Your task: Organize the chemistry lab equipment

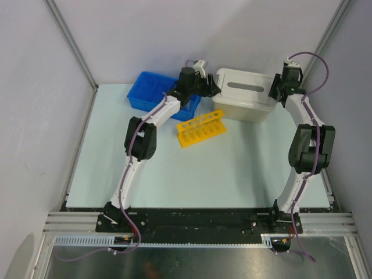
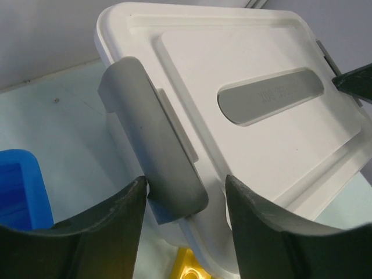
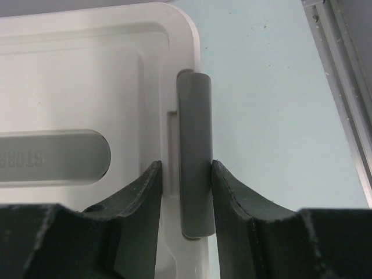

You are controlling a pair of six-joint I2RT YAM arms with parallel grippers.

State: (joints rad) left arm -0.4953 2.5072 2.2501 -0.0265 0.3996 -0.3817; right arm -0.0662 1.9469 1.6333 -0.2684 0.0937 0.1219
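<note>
The yellow holed test-tube rack [image 1: 201,128] lies on the table in front of the beige tub [image 1: 244,111]; a corner of the rack shows in the left wrist view [image 2: 189,267]. The other small lab items are out of view. My left gripper [image 1: 210,87] [image 2: 186,197] is open around the grey latch [image 2: 157,139] at the left end of the tub's white lid [image 2: 244,58]. The latch touches one finger only. My right gripper [image 1: 273,90] [image 3: 186,174] is shut on the grey latch [image 3: 193,116] at the lid's right end.
The blue divided bin [image 1: 154,91] stands at the back left, just behind my left arm, and its edge shows in the left wrist view [image 2: 20,186]. Walls enclose the table at the back and sides. An aluminium rail [image 3: 343,87] runs along the right edge.
</note>
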